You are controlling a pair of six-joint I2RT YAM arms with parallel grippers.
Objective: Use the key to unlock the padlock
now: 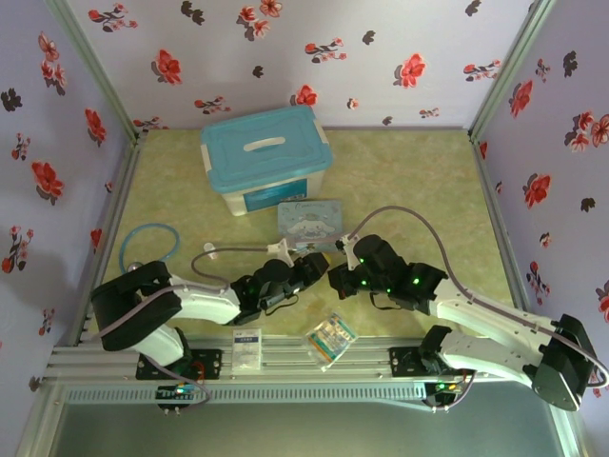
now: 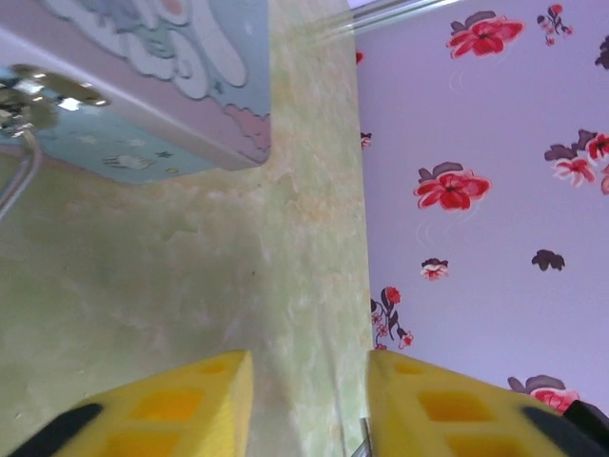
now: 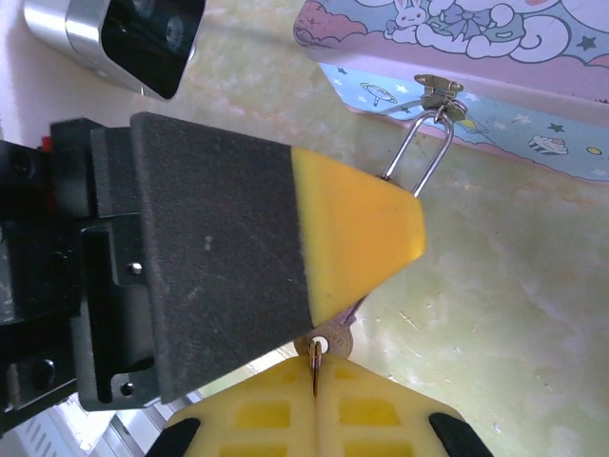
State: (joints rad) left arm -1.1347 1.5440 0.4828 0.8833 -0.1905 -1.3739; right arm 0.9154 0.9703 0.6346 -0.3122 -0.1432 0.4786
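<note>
Your right claw (image 3: 319, 381) is pinched tight on the key (image 3: 330, 341), blade aimed straight toward the cartoon tin (image 3: 457, 38). The padlock (image 3: 403, 148) hangs by its shackle from the tin's hasp (image 3: 440, 88), its body hidden behind the left claw (image 2: 309, 400), which gapes with nothing between its pads. Key and shackle share one line; whether the blade sits in the keyhole, you cannot tell. Open surface (image 2: 143, 286) lies on the tin's near side for twisting.
</note>
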